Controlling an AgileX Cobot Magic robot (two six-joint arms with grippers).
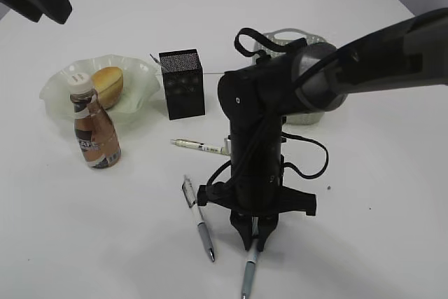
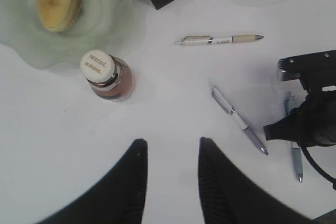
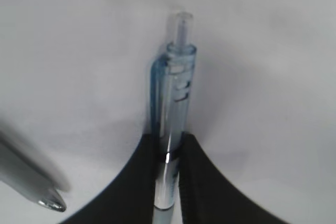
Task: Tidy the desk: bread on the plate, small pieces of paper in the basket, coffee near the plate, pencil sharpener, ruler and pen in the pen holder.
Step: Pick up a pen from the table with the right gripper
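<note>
Right wrist view shows the right gripper (image 3: 169, 153) pinching a clear blue pen (image 3: 176, 93) between its two black fingers, the barrel squeezed tight on both sides and the clicker end pointing away from the camera over the desk (image 3: 262, 51). At the lower left of that view the metal tip of a second, grey pen (image 3: 50, 201) lies on the white surface, apart from the fingers.

From the exterior view, the right gripper (image 1: 255, 241) points straight down at the near edge of the desk, with the blue pen (image 1: 248, 274) running toward the camera below it. The grey pen (image 1: 199, 218) lies just to its left, at a slant. A third, whitish pen (image 1: 201, 147) lies farther back, between the arm and the pen holder (image 1: 182, 84), which stands upright. Left of the holder, the bread (image 1: 107, 86) sits in the plate (image 1: 59, 92), and the coffee (image 1: 96, 128) stands upright just in front of the plate. The basket (image 1: 297, 36) shows partly behind the right arm.

Up in the left wrist view, the left gripper (image 2: 172, 169) hangs above the desk with its fingers spread and nothing between them, well apart from the bottle.
</note>
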